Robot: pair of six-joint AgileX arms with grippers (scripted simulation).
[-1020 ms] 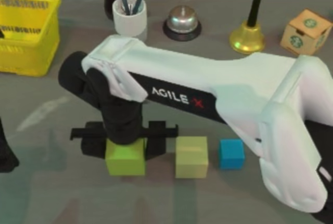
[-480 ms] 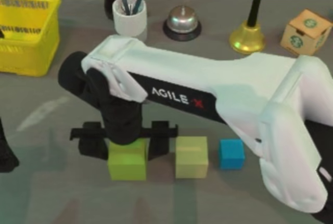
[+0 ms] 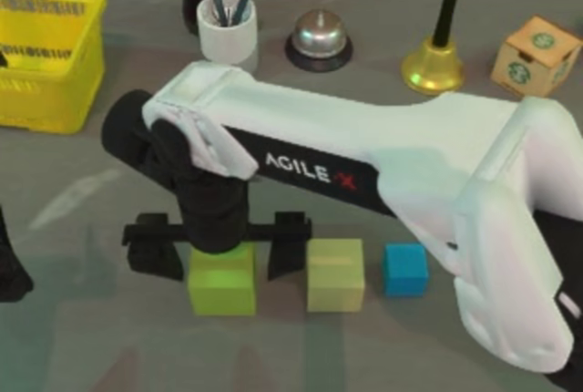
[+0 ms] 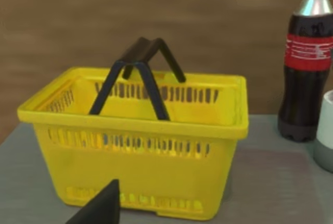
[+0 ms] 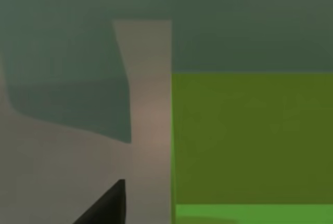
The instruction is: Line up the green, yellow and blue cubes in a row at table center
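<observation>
Stretching under the right gripper [image 3: 219,251], the grey-green table [image 3: 91,201] lay flat; its released jaws stood clear of the green cube [image 3: 221,281] between them. Yellow cube [image 3: 335,273] sat just outside one jaw, blue cube [image 3: 404,269] beyond it; open tabletop flanked the other jaw.

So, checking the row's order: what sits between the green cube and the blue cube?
In the top view, the yellow cube sits between the green cube and the blue cube, with strips of bare table between neighbours.
</observation>
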